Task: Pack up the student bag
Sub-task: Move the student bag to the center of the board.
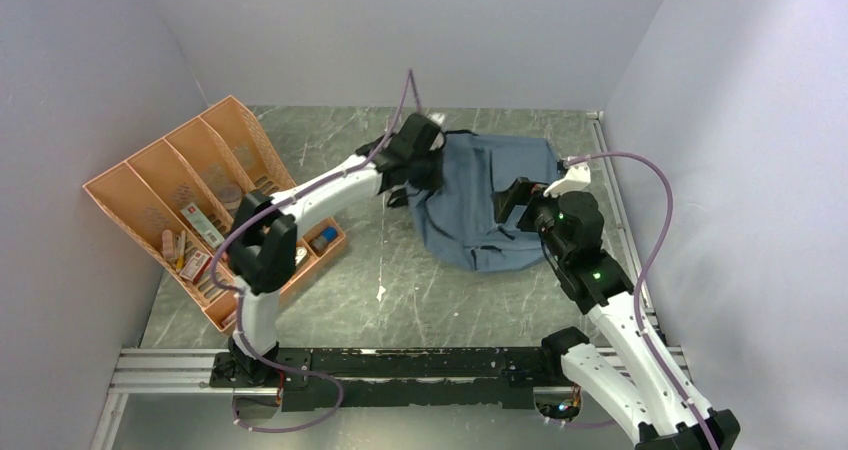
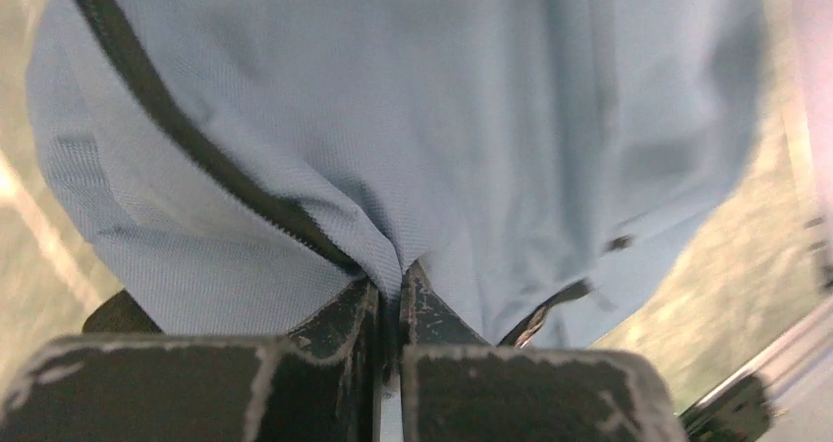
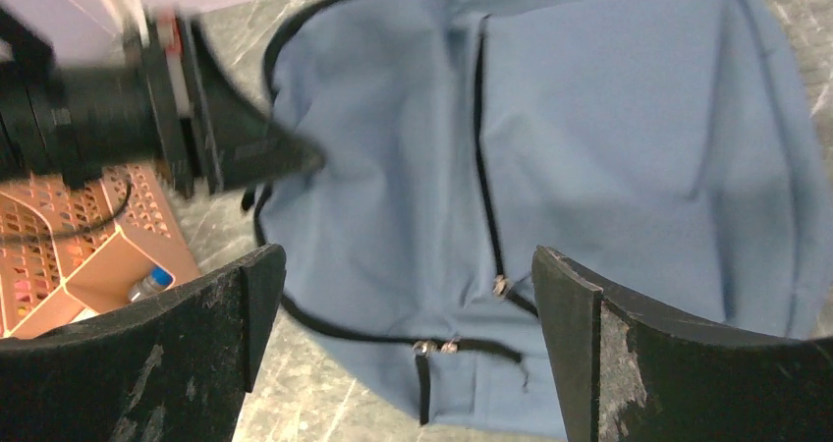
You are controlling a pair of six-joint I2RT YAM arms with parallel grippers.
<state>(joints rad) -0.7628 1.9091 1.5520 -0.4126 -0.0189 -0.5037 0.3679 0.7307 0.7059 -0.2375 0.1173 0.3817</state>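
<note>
The student bag (image 1: 480, 195) is a grey-blue fabric backpack with black zipper trim, lying flat at the back middle-right of the table. My left gripper (image 1: 418, 160) is at the bag's left edge, shut on a fold of its fabric (image 2: 388, 255) beside a black zipper line (image 2: 196, 147). My right gripper (image 1: 512, 205) hovers open over the bag's near right part. In the right wrist view the bag (image 3: 589, 138) fills the frame, with two metal zipper pulls (image 3: 437, 346) between my spread fingers (image 3: 565, 304). The left gripper (image 3: 246, 152) shows there too.
An orange plastic compartment tray (image 1: 150, 185) stands at the left, holding small items such as a box and a small bottle (image 1: 322, 238). It also shows in the right wrist view (image 3: 69, 236). Grey walls close in on three sides. A metal rail (image 1: 400, 365) runs along the near edge.
</note>
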